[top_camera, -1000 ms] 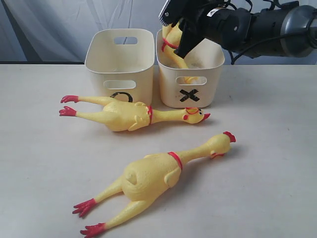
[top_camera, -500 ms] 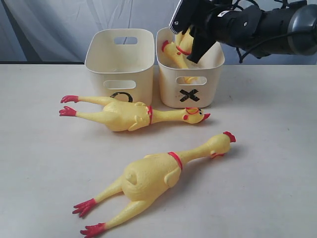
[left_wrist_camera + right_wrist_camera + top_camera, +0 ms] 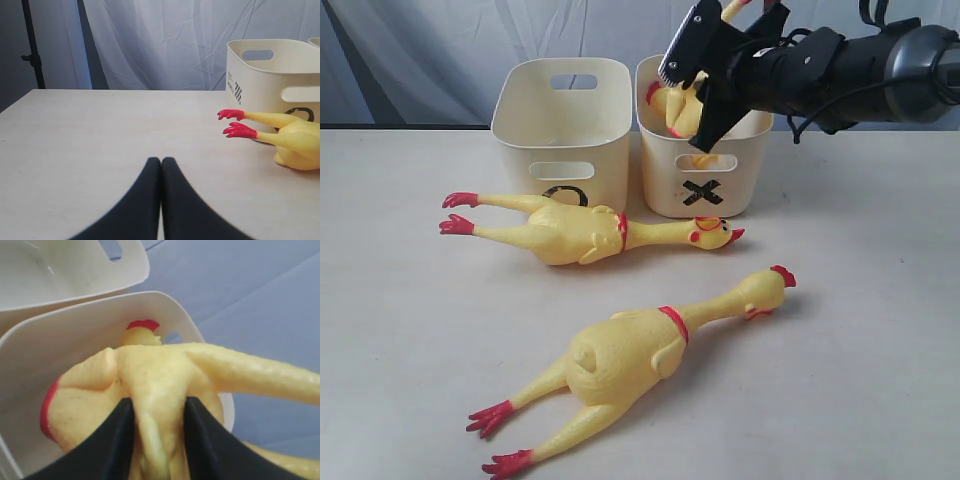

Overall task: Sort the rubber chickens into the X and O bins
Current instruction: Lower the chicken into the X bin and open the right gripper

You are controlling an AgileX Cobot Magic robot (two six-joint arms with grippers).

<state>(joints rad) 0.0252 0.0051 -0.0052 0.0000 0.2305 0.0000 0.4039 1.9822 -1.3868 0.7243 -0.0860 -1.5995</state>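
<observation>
I am holding a small chicken [image 3: 672,108] tight in my right gripper [image 3: 692,92], head down right over the X bin [image 3: 735,185]. My left gripper [image 3: 161,162] is sitting closed, low over the worktop [image 3: 850,330]. The near big chicken [image 3: 620,358] and the far big chicken [image 3: 570,232] are lying on it.

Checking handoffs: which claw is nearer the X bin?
Right. The right claw holds a small chicken over the X bin; the left claw sits past the O bin.

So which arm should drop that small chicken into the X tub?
Right. The right gripper holds the small chicken over the X tub; the left gripper is shut and empty, off to the side.
</observation>
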